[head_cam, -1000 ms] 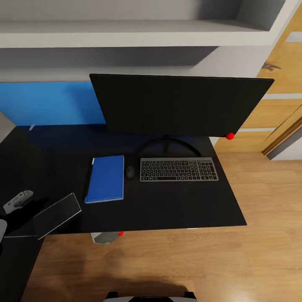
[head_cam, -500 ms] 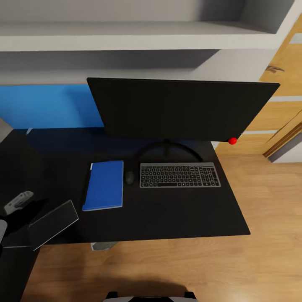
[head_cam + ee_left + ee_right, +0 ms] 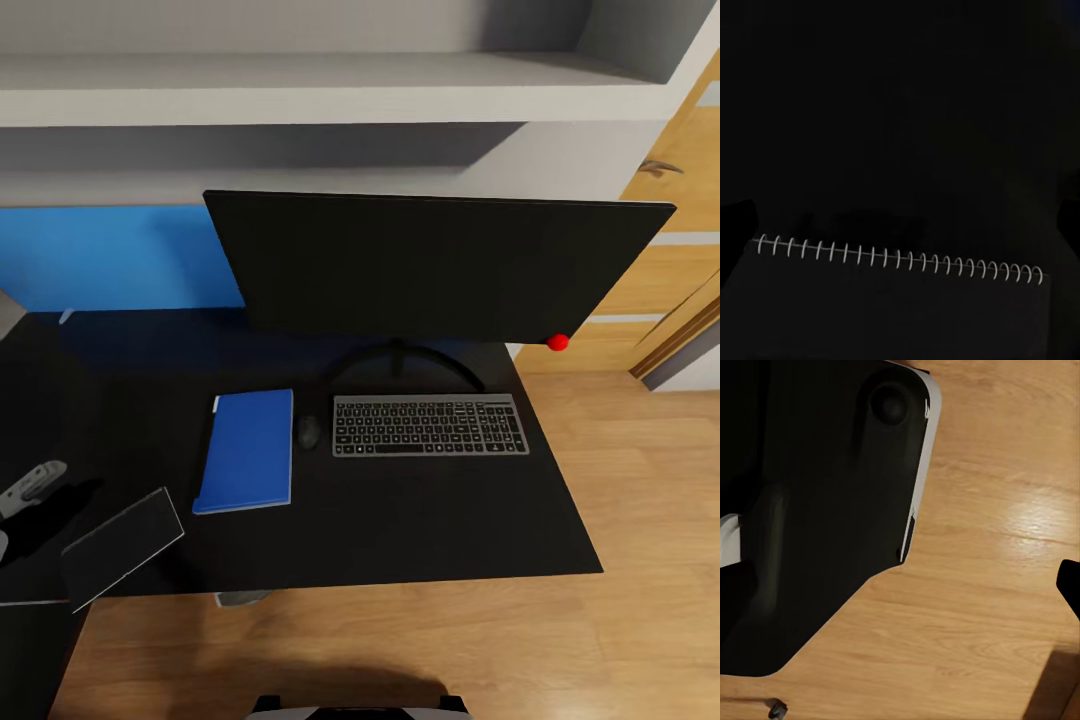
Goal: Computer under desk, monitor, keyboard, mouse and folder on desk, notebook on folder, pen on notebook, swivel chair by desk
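1. Black bench [image 3: 420,520] top carries the blue folder [image 3: 246,450], with mouse [image 3: 309,432], keyboard [image 3: 430,426] and monitor [image 3: 430,265] beside it.
2. Dark notebook [image 3: 120,548] (spiral-bound) is tilted at the bench's near left edge.
3. Left claw's grip cannot be told; nor can the right's.

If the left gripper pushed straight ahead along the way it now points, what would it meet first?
Probably the black desk top. The left wrist view looks past the spiral edge of the notebook onto a uniformly dark surface, with nothing else in the line. Depth there is hard to judge.
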{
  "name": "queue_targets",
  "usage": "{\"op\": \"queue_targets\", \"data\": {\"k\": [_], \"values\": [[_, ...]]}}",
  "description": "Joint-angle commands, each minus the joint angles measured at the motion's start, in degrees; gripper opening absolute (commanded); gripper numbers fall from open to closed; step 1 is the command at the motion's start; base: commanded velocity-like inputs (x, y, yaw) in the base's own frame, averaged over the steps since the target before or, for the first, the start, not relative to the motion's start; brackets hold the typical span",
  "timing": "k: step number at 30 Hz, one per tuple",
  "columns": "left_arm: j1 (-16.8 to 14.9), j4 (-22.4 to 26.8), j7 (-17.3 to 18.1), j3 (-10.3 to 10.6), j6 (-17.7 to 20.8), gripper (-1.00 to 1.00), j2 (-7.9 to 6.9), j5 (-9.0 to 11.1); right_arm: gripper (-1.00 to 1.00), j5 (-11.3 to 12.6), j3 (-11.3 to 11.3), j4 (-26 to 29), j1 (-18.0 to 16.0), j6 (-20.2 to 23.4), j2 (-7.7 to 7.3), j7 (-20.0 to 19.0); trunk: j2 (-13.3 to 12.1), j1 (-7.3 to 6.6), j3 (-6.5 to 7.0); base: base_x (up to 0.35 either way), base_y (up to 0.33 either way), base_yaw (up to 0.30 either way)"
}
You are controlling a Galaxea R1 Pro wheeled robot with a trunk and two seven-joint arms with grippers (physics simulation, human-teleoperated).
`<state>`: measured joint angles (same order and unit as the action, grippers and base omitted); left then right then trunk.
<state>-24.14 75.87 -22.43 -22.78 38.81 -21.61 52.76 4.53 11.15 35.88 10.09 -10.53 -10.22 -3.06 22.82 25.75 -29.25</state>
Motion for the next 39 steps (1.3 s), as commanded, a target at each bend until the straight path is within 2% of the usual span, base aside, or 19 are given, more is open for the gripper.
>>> {"op": "queue_targets", "data": {"k": [1, 13, 17, 21, 24, 26, 27, 28, 32, 35, 39], "values": [[0.0, -0.3, -0.3, 0.0, -0.1, 1.00, -0.12, 0.6, 1.00, 0.5, 0.2, 0.1, 0.0, -0.1, -0.06, -0.1, 0.1, 0.03, -0.07, 0.004, 0.000, 0.000], [-1.3, -3.5, 2.6, 0.6, -1.3, 1.00, -0.50, 0.8, 1.00, 0.5, 0.3, 0.1, 0.0, -0.2, -0.06, -0.1, 0.1, 0.03, -0.07, 0.001, 0.000, 0.094], [-2.3, -5.5, 3.5, 2.3, -1.4, 1.00, -0.49, 0.8, 1.00, 0.5, 0.3, 0.1, 0.0, -0.2, -0.06, -0.1, 0.1, 0.03, -0.07, 0.000, 0.000, 0.251], [-3.7, -6.3, 3.8, 4.7, -1.4, 1.00, -0.32, 0.8, 1.00, 0.4, 0.4, 0.0, 0.1, -0.2, -0.06, -0.1, 0.1, 0.03, -0.07, 0.000, 0.000, 0.267], [-4.8, -6.7, 3.9, 7.2, -1.4, 1.00, -0.17, 0.9, 1.00, 0.4, 0.4, 0.0, 0.1, -0.2, -0.06, -0.1, 0.1, 0.03, -0.07, 0.000, 0.000, 0.267], [-5.6, -6.8, 3.9, 9.2, -1.3, 1.00, -0.10, 0.9, 1.00, 0.4, 0.3, 0.0, 0.1, -0.2, -0.06, -0.1, 0.1, 0.03, -0.07, 0.000, 0.000, 0.201], [-6.5, -6.8, 3.9, 11.3, -1.1, 1.00, 0.03, 1.0, 1.00, 0.4, 0.3, 0.0, 0.1, -0.2, -0.06, -0.1, 0.1, 0.03, -0.07, 0.000, 0.000, 0.114], [-6.9, -6.9, 3.9, 12.5, -1.1, 1.00, 0.18, 1.0, 1.00, 0.4, 0.3, 0.0, 0.1, -0.2, -0.06, -0.1, 0.1, 0.03, -0.07, 0.000, 0.000, 0.091], [-8.4, -6.9, 3.9, 16.4, -0.9, 1.00, 1.21, 1.0, 1.00, 0.4, 0.3, 0.0, 0.1, -0.1, -0.05, -0.1, 0.1, 0.03, -0.07, 0.000, 0.000, 0.054], [-9.0, -6.8, 3.9, 18.0, -0.8, 1.00, 2.01, 1.0, 1.00, 0.5, 0.3, 0.0, 0.1, -0.1, -0.06, -0.1, 0.1, 0.03, -0.07, 0.000, 0.000, 0.024], [-9.4, -6.3, 4.0, 18.9, -1.0, 1.00, 2.53, 1.0, 1.00, 0.4, 0.4, 0.0, 0.1, -0.1, -0.06, -0.1, 0.1, 0.03, -0.07, 0.000, 0.000, 0.011]]}}
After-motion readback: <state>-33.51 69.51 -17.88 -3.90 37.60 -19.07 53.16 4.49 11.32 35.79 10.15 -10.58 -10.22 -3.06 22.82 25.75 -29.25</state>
